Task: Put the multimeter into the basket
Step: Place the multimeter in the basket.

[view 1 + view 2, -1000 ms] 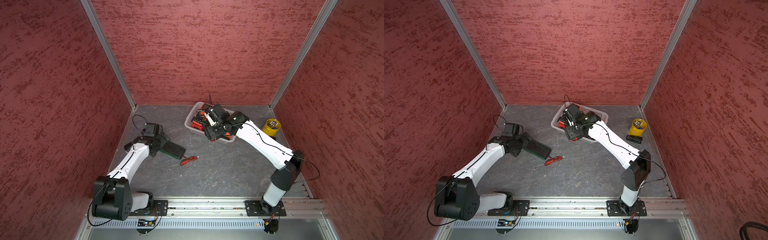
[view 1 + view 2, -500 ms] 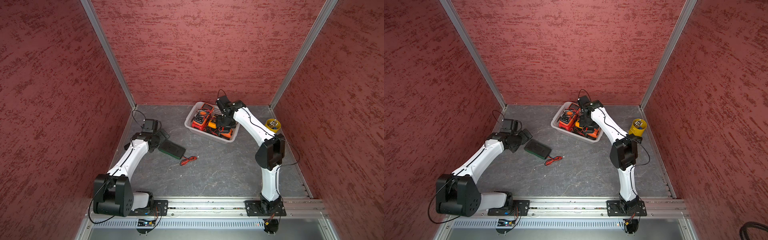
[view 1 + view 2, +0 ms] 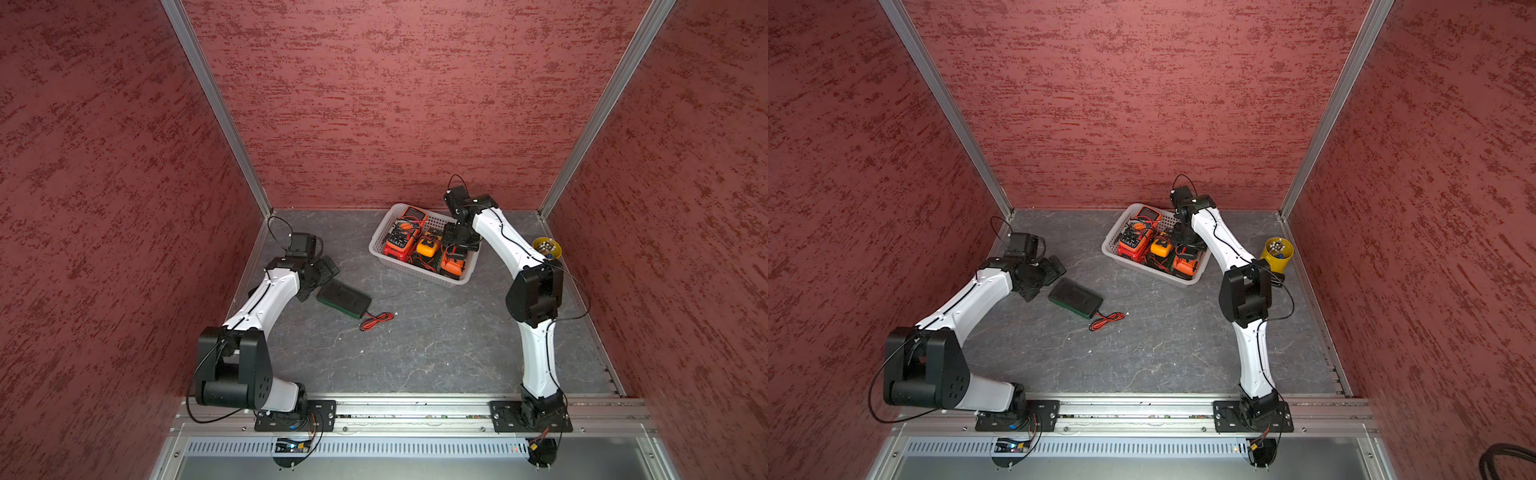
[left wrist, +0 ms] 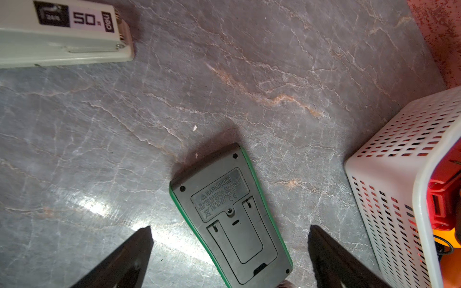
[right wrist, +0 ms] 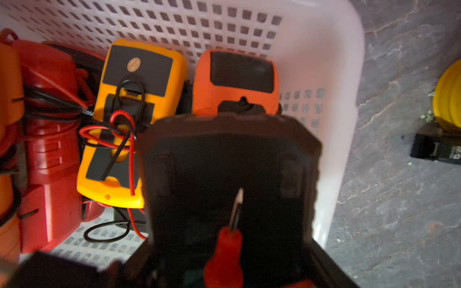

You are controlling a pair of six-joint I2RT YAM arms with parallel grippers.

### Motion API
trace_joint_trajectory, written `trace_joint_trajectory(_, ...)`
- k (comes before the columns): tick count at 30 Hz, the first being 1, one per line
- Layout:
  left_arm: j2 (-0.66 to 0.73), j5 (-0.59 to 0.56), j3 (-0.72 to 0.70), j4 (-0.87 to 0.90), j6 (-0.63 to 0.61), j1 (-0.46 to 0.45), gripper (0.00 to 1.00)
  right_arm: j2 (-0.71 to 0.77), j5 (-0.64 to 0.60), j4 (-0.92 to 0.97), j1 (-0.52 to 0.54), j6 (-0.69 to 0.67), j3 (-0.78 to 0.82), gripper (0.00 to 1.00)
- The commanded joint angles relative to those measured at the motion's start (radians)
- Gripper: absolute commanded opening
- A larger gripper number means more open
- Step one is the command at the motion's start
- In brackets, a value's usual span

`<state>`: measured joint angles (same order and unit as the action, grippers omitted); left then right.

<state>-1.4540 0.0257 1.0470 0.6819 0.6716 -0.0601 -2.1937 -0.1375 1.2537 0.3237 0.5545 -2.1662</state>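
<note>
Two meters concern us: at 10 o'clock we are holding the left gripper [image 4: 229, 227] spread astride the face-down green-edged multimeter [image 3: 344, 298] on the table [image 3: 415, 353], lining up a side grip; at 1 o'clock the right gripper [image 3: 456, 243] is pinching a black multimeter [image 5: 229, 174] over the basket [image 3: 415, 270], likely for release.

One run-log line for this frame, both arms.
left jaws: open, poised at green meter, face down on table | right jaws: shut on black meter, over basket

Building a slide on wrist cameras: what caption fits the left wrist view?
Open left gripper poised over a face-down green multimeter on the table, white basket alongside.
</note>
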Motion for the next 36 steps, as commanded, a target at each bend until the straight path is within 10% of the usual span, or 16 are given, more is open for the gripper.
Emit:
trace_joint_trajectory(1, -0.023, 0.022, 0.032, -0.003, -0.019, 0.006, 1.00, -0.023, 0.029, -0.009, -0.023, 0.013, -0.031, 0.40)
trace_joint_trajectory(8, -0.029, 0.028, 0.032, -0.003, -0.019, 0.005, 1.00, -0.051, 0.053, -0.005, -0.035, 0.006, -0.016, 0.54)
trace_joint_trajectory(14, -0.027, 0.020, 0.028, 0.001, -0.021, 0.006, 1.00, -0.038, 0.064, -0.005, -0.048, -0.001, 0.015, 0.96)
trace_joint_trajectory(36, 0.053, 0.170, -0.122, -0.031, 0.136, 0.173, 1.00, 0.321, 0.190, -0.251, 0.011, -0.188, 0.269, 0.99)
